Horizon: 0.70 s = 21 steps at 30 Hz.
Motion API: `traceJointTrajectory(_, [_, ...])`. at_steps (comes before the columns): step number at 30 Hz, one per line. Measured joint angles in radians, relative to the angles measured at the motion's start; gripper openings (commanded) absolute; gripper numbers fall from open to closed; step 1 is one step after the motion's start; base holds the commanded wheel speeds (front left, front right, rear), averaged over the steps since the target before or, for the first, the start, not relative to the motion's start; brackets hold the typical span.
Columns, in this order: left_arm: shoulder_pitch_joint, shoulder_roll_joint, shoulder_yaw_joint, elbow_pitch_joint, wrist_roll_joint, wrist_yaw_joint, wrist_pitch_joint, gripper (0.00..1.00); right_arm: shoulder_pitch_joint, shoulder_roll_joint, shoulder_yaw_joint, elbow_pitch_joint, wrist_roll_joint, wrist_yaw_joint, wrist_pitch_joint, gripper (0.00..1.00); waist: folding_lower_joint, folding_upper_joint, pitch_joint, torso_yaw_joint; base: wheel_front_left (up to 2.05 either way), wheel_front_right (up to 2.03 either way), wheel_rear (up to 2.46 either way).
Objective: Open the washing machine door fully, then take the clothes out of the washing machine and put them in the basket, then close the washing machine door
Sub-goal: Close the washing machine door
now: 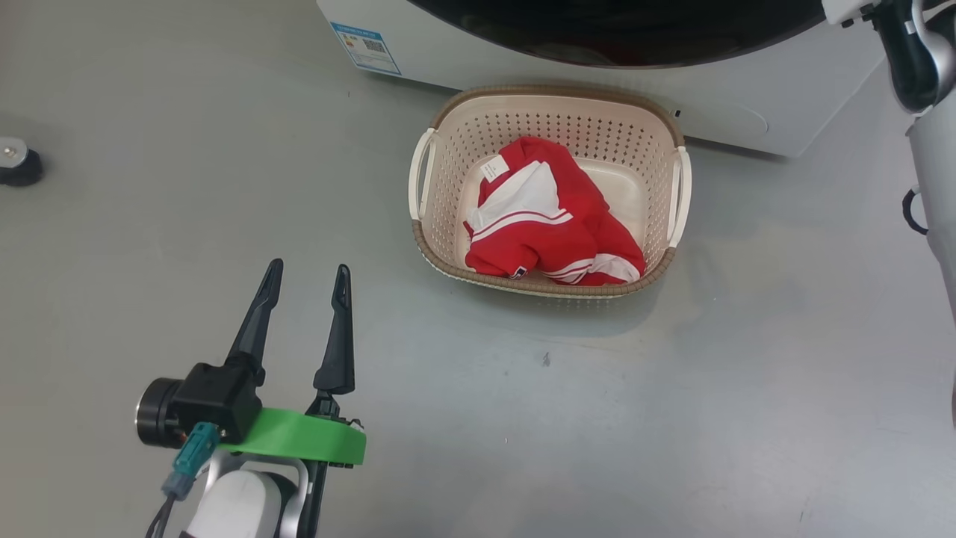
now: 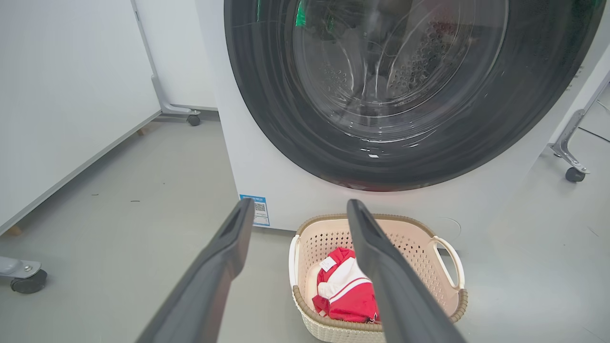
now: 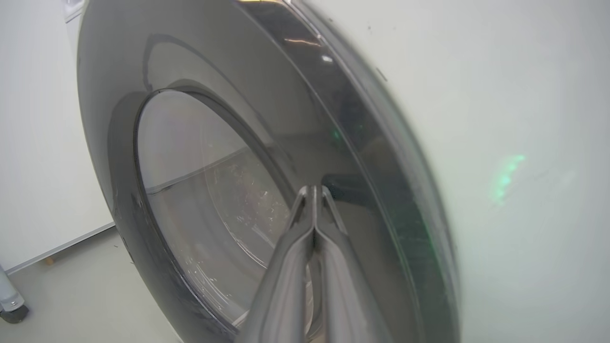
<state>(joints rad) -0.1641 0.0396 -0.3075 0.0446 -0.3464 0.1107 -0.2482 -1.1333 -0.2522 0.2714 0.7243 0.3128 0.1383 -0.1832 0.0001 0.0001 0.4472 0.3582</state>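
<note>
Head view: clothes (image 1: pixel 553 217) lie in the basket (image 1: pixel 556 93) before the washer (image 1: pixel 717 97), with the left gripper (image 1: pixel 309 266) fingers wide and empty. Right wrist view: the right gripper (image 3: pixel 313 189) fingers are pressed together at the black ring of the door (image 3: pixel 352 124).

Glossy washing machine door (image 2: pixel 269 119), perforated plastic basket (image 1: pixel 448 179), cloth clothes (image 1: pixel 575 202).

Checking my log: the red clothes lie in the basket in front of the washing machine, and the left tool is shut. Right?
No. The left tool is open, fingers apart, as the head view shows. The clothes do lie in the basket before the washing machine.
</note>
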Motion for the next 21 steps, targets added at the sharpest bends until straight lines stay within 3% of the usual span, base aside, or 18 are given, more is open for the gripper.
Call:
traceJointTrajectory(18, [0.000,0.000,0.017,0.039,0.018,0.000,-0.001,1.00,0.116,0.050,0.103,0.019,0.057,-0.002,-0.058,0.00,0.0000,0.0000,-0.070,-0.061,0.00,0.00,0.00])
traceJointTrajectory(19, [0.001,0.000,0.018,0.040,0.018,0.000,-0.001,1.00,0.127,0.052,0.105,0.019,0.058,-0.002,-0.060,0.09,0.0000,0.0000,-0.075,-0.065,0.00,0.00,0.00])
traceJointTrajectory(21, [0.001,0.000,0.020,0.042,0.019,0.000,-0.001,1.00,0.149,0.052,0.105,0.019,0.065,-0.002,-0.060,0.36,0.0000,0.0000,-0.085,-0.075,0.00,0.00,0.00])
